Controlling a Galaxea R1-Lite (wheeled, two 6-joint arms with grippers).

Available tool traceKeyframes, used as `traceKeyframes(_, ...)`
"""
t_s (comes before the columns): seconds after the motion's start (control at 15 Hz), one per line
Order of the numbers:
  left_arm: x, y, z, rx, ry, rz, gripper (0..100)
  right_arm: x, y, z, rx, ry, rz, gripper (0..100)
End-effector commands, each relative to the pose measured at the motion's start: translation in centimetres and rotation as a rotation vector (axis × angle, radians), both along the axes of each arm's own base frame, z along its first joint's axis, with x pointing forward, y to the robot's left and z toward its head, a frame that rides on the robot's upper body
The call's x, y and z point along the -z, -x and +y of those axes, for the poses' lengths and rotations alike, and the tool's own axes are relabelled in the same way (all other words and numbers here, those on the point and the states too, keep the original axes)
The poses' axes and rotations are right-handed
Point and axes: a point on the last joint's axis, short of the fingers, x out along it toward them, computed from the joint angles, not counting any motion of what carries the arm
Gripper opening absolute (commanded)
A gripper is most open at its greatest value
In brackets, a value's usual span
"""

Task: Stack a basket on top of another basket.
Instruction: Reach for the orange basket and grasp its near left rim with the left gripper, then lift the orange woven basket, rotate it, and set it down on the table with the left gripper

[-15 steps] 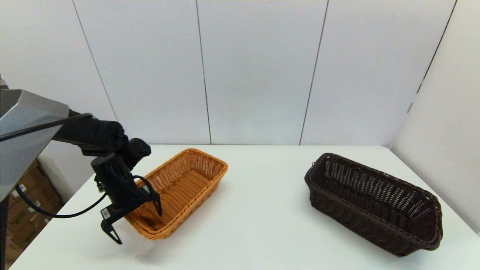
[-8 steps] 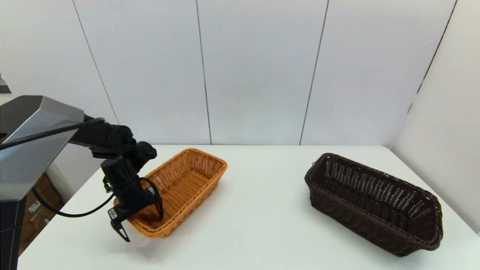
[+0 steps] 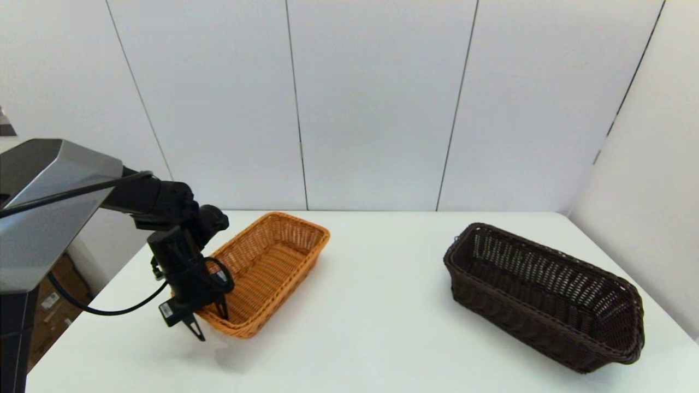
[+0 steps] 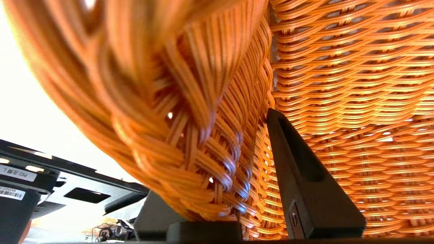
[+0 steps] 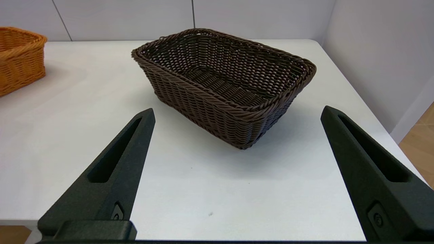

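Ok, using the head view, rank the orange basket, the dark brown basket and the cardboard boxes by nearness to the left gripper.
1. Orange basket, being clamped at its near end by the left gripper.
2. Cardboard boxes, off the table's left.
3. Dark brown basket, far right.

Location: a test or lab bench, not a home.
My work surface is a plain white table [image 3: 382, 284] enclosed by bare white wall panels [image 3: 371, 103] with thin seams. Stacked cardboard boxes [image 3: 52, 305] stand on the floor beyond the table's left edge.
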Motion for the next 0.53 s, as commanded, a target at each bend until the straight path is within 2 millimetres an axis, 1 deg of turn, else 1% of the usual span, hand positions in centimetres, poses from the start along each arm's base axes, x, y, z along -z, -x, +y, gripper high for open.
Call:
traceKeyframes(0.07, -2.2, 0.5, 0.0, 0.003, 0.016, -0.054, 0, 0.0, 0.0, 0.0, 0.0, 0.0, 0.0, 100)
traceKeyframes(0.27, -6.1, 1.2, 0.4, 0.037, 0.033, -0.177, 0, 0.0, 0.0, 0.0, 0.0, 0.0, 0.0, 100)
traceKeyframes(0.4, -8.2, 1.7, 0.7, 0.053, 0.057, -0.249, 0, 0.0, 0.0, 0.0, 0.0, 0.0, 0.0, 100)
traceKeyframes(0.53, -9.5, 2.0, 1.1, 0.081, 0.075, -0.296, 0, 0.0, 0.0, 0.0, 0.0, 0.0, 0.0, 100)
